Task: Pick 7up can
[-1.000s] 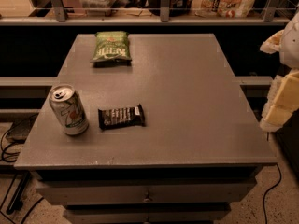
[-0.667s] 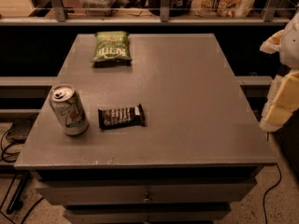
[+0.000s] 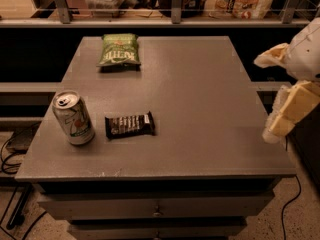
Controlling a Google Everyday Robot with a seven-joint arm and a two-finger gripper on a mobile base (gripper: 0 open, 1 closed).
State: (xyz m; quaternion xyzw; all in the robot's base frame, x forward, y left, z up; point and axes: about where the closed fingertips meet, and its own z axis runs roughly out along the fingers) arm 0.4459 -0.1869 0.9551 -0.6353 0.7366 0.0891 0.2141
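The 7up can (image 3: 73, 117) stands upright near the front left of the grey table (image 3: 200, 99); it is silver-white with green and red markings and a pull-tab top. My gripper (image 3: 265, 98) hangs at the right edge of the view, over the table's right edge and far to the right of the can. Its two cream-coloured fingers (image 3: 292, 106) stand apart with nothing between them.
A dark flat candy bar (image 3: 129, 125) lies just right of the can. A green chip bag (image 3: 119, 49) lies at the back left of the table. Behind the table runs a railed shelf (image 3: 175, 14) with packages. Cables lie on the floor at the left.
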